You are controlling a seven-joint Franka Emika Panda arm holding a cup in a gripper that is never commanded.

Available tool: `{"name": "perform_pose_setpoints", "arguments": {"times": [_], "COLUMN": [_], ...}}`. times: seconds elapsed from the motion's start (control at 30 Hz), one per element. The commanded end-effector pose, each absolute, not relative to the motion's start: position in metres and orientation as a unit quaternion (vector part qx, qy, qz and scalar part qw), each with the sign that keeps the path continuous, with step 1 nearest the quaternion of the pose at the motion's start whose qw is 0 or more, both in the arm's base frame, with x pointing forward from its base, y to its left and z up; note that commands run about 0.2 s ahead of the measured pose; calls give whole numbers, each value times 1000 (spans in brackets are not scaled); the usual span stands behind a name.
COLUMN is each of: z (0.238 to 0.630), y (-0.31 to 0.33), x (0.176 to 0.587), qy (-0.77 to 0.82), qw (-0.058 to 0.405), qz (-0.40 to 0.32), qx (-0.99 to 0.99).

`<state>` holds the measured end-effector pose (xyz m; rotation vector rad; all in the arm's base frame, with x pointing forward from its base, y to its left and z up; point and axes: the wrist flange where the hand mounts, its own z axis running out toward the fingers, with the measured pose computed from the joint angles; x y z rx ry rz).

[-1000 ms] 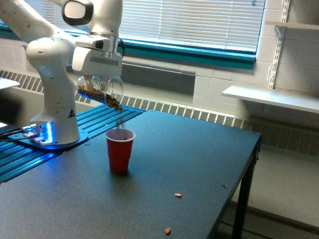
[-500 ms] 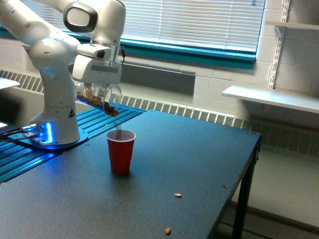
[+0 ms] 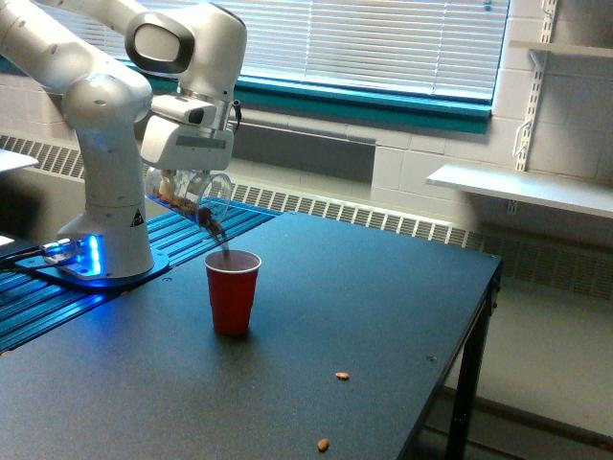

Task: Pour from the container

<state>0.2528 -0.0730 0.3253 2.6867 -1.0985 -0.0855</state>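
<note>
My gripper (image 3: pixel 187 177) is shut on the clear plastic cup (image 3: pixel 192 196), which lies tipped almost on its side with its mouth toward the exterior view's right. Brown nut-like pieces sit along its lower wall, and a few fall from the rim (image 3: pixel 222 240). Directly below the rim stands the red cup (image 3: pixel 232 290), upright on the dark table (image 3: pixel 316 316), open end up. The clear cup's mouth hangs a short way above the red cup's rim, slightly to its left.
Two loose nuts lie on the table, one (image 3: pixel 341 375) right of the red cup and one (image 3: pixel 324 444) near the front edge. The arm's white base (image 3: pixel 105 230) stands on blue slats at the left. The table's right edge (image 3: pixel 479 316) drops off.
The clear cup has shifted slightly left and tipped further. Nuts keep dropping from its rim into the red cup, which has not moved.
</note>
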Motion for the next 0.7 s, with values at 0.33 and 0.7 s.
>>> {"name": "perform_pose_setpoints", "arguments": {"times": [0.33,0.7], "z": [295,284], "y": [-51,-42], "x": [247,249], "qy": [-368,-361], "qw": [134,139], "qz": [-59,-70], "qx": [918,920]}}
